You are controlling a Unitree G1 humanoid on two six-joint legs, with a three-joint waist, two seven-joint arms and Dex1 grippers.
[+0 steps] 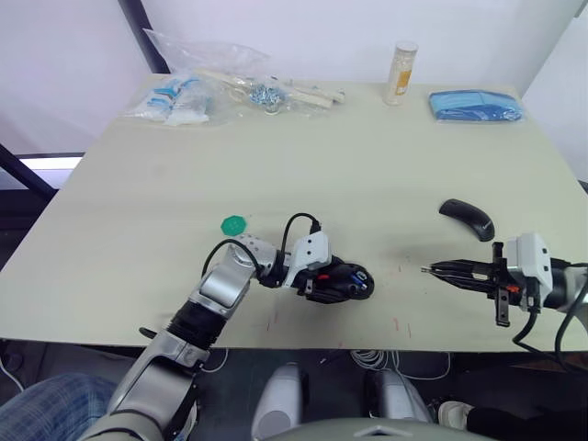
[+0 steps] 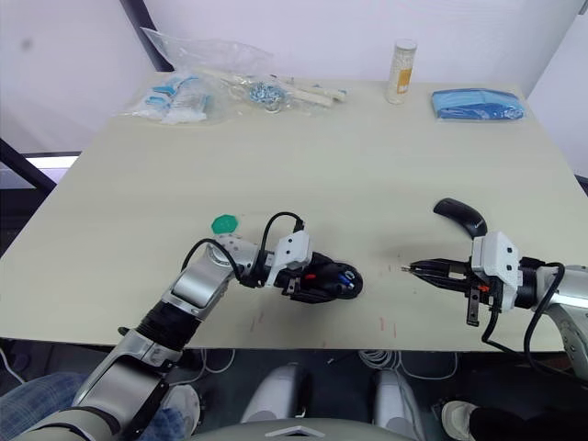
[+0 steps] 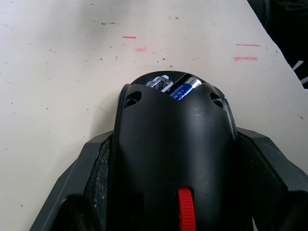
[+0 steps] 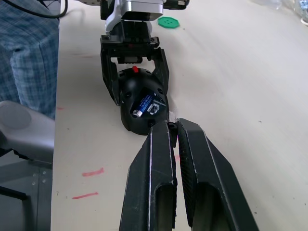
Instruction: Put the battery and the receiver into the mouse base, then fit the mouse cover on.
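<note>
My left gripper (image 1: 329, 281) is shut on the black mouse base (image 1: 356, 280), holding it on the table near the front edge. The blue battery (image 3: 183, 89) lies in the base's open compartment. Beside it shows a silvery patch of the compartment (image 3: 159, 83). A red patch (image 3: 186, 211) shows on the base between my fingers. My right gripper (image 1: 430, 269) is shut on the tiny receiver. It hovers to the right of the base and points at it across a short gap. The arched black mouse cover (image 1: 467, 218) lies on the table just behind the right gripper.
A round green disc (image 1: 235, 223) lies behind my left forearm. Along the far edge are plastic bags of small parts (image 1: 211, 87), an upright pale bottle (image 1: 400, 73) and a folded blue cloth (image 1: 475, 105). Faint red marks (image 1: 397, 324) dot the table's front edge.
</note>
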